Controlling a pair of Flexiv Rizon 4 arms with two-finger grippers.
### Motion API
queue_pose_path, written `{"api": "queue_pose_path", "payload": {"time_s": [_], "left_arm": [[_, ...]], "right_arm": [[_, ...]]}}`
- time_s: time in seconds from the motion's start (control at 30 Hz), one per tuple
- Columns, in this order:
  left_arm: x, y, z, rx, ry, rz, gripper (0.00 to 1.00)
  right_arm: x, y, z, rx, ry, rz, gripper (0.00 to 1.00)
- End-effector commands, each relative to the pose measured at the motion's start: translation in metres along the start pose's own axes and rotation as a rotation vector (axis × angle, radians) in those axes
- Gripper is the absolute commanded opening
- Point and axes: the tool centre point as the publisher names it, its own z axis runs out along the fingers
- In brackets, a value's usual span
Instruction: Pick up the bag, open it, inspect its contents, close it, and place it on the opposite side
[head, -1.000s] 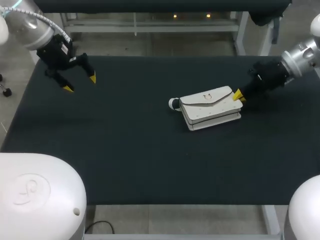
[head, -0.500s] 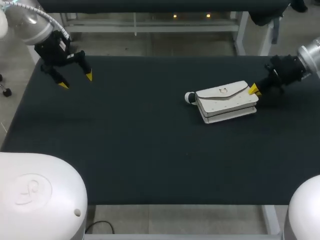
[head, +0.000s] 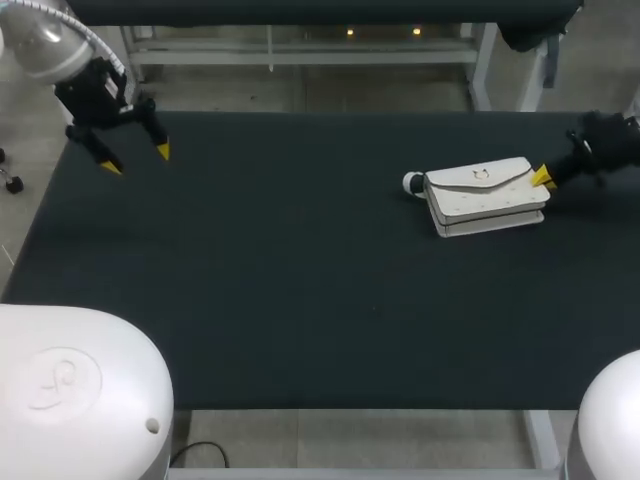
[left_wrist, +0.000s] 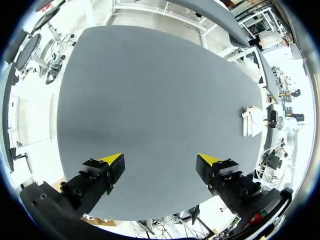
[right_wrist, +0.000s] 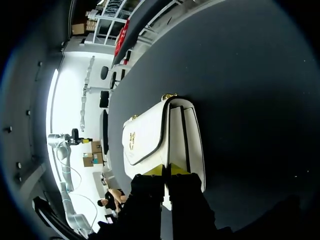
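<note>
My right hand (head: 543, 177) is clenched on the end of the white bag (head: 487, 195), which lies by the bench's (head: 300, 300) right edge, toward the far corner. My left hand (head: 136, 159) hangs released over the far left corner.

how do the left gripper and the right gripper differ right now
The left gripper is open wide; the right gripper is shut, its two tips close together. The left gripper holds nothing and sits over bare table at the far left corner; the right gripper pinches the end of the white bag near the table's right edge. Both have the same bright yellow tips.
</note>
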Motion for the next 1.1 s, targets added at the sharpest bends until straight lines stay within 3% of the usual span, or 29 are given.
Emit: {"api": "queue_pose_path", "payload": {"time_s": [0.03,0.63,0.73,1.1], "left_arm": [[-0.005,-0.005,-0.005,-0.01,-0.003,0.008,1.0],[-0.006,-0.007,-0.006,-0.021,-0.032,0.018,1.0],[-0.015,-0.012,-0.014,-0.038,-0.069,0.04,1.0],[-0.04,-0.022,-0.033,-0.058,-0.147,0.108,1.0]], "right_arm": [[-0.009,-0.004,-0.017,-0.026,0.004,0.001,0.0],[-0.015,-0.002,-0.023,-0.018,-0.006,0.019,0.0],[-0.015,-0.002,-0.023,-0.018,-0.006,0.019,0.0],[-0.054,0.032,-0.064,-0.116,-0.045,0.111,0.0]]}}
